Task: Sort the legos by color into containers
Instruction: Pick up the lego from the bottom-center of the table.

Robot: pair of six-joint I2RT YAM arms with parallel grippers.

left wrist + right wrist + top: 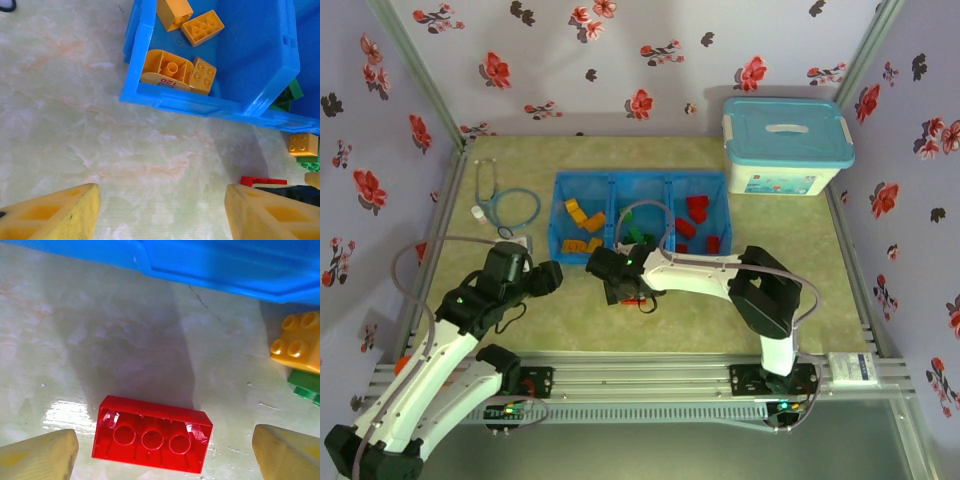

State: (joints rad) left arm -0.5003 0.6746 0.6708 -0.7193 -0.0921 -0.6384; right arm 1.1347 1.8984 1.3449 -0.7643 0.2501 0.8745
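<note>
Between the fingers (40,455) of the right claw (165,440) a red brick (152,434) lies on the desk (75,340). It is upside down, its hollow underside with three round tubes facing up. The claw is released: both fingers stand wide of the brick and touch neither end. Just beyond the brick runs the near wall of the blue tray (225,265). Off to one side an orange brick (299,340) sits on the desk with a green brick (306,385) just beside it, both outside the tray.

The left claw (160,200) hangs over bare desk, likewise released, with nothing between its fingers. Its camera looks into the tray's left compartment. Two orange bricks (202,27) lie at the far side there, and a rounded orange piece (167,70) lies upside down against the near wall, touching another studded brick.

From above, the tray lies at the middle of the desk with its three compartments side by side. Orange bricks are on the left, green bricks (638,237) in the middle and red bricks (695,215) on the right. Both claws are just in front of its near wall: the left claw by the near left corner, the right claw near the divide between the left and middle compartments. A stethoscope (510,208) lies left of the tray. A white box (785,145) with a light-blue lid stands at the far right.
</note>
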